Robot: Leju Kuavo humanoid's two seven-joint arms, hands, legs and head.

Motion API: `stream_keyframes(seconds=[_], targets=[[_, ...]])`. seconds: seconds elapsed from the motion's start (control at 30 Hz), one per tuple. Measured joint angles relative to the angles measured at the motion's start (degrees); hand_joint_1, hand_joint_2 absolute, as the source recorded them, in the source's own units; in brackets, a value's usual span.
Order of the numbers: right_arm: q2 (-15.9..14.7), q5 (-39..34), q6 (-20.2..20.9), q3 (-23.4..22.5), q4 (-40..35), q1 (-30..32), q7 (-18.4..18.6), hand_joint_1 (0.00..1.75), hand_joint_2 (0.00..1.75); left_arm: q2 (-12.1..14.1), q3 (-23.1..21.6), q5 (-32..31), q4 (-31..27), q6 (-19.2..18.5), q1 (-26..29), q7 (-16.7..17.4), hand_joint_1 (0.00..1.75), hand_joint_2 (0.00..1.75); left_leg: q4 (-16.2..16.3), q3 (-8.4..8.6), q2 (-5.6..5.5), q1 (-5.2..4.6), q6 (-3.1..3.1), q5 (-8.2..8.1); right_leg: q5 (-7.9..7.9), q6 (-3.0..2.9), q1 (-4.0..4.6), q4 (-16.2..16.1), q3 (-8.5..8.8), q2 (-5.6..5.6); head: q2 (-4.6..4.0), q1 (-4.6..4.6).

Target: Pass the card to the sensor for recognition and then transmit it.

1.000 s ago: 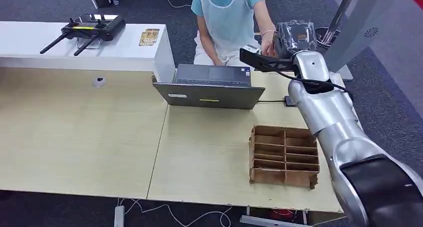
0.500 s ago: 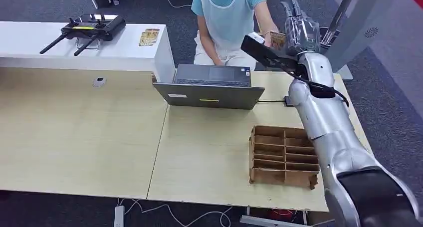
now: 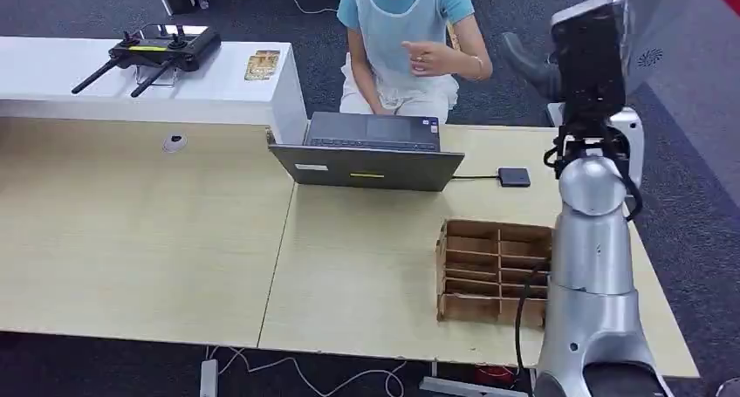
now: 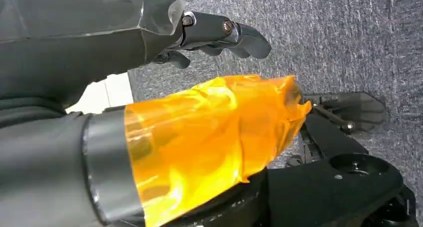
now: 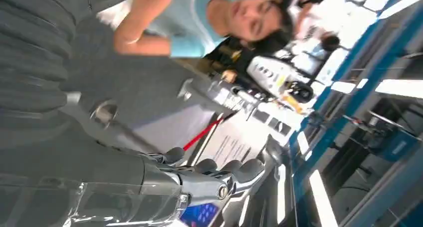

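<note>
My right arm (image 3: pixel 593 240) is raised steeply over the table's right end. Its hand (image 3: pixel 558 61) is up beside the person, with the thumb (image 3: pixel 524 65) sticking out apart. In the right wrist view the dark fingers (image 5: pixel 224 173) are lightly bent and nothing sits between them. The small black sensor (image 3: pixel 515 177) lies on the table right of the laptop, below the hand. A golden-brown card (image 3: pixel 262 64) rests on the white counter. The person's hand (image 3: pixel 426 58) is held at chest height; I cannot tell whether it holds a card. My left hand (image 4: pixel 149 112) hangs over the carpet holding nothing, its fingers (image 4: pixel 224 32) extended.
An open laptop (image 3: pixel 366 153) stands between me and the seated person. A cardboard divider box (image 3: pixel 493 270) sits at the front right of the wooden table (image 3: pixel 140 231). A black remote controller (image 3: pixel 157 48) lies on the white counter (image 3: pixel 52 74).
My right hand has lifted from beside the person's hand, swinging up and to the right. The person's hand has pulled back toward the chest.
</note>
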Motion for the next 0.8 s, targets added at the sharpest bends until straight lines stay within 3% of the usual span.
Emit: stream_keyframes(seconds=[0.17,0.37,0.53,0.8], targets=[[-0.79,-16.35,3.97,-1.94,-6.51,6.18,-2.81,0.00,1.75,0.00,0.04,0.20,0.00,0.33,0.19,0.02,0.00,0.00,0.00,0.02,0.01,0.00,0.01,-0.01,0.00,0.00,0.00,-0.04,0.00,0.01,0.00,-0.02],[-4.53,-22.81,6.12,-3.15,-13.31,16.15,-7.13,0.00,1.75,-0.02,0.53,0.20,0.00,0.94,0.80,-0.26,0.00,0.00,0.00,0.00,-0.01,0.00,0.01,-0.05,-0.02,0.01,0.00,-0.07,-0.01,-0.01,0.02,-0.02],[-7.67,-22.42,6.84,-4.00,-19.05,25.45,-10.37,0.00,1.75,0.00,2.25,0.20,0.00,1.53,1.02,-0.35,0.00,0.00,0.00,-0.02,0.00,0.00,0.03,-0.10,-0.04,0.03,0.00,-0.09,-0.02,0.00,0.02,-0.02],[-9.16,-12.29,0.52,-4.54,-28.69,44.42,-16.06,0.00,1.75,0.00,5.77,0.20,0.00,2.34,1.66,-1.33,0.00,0.00,-0.03,-0.03,-0.04,0.00,0.10,-0.20,-0.18,0.01,0.01,-0.11,0.01,-0.08,0.00,-0.02]])
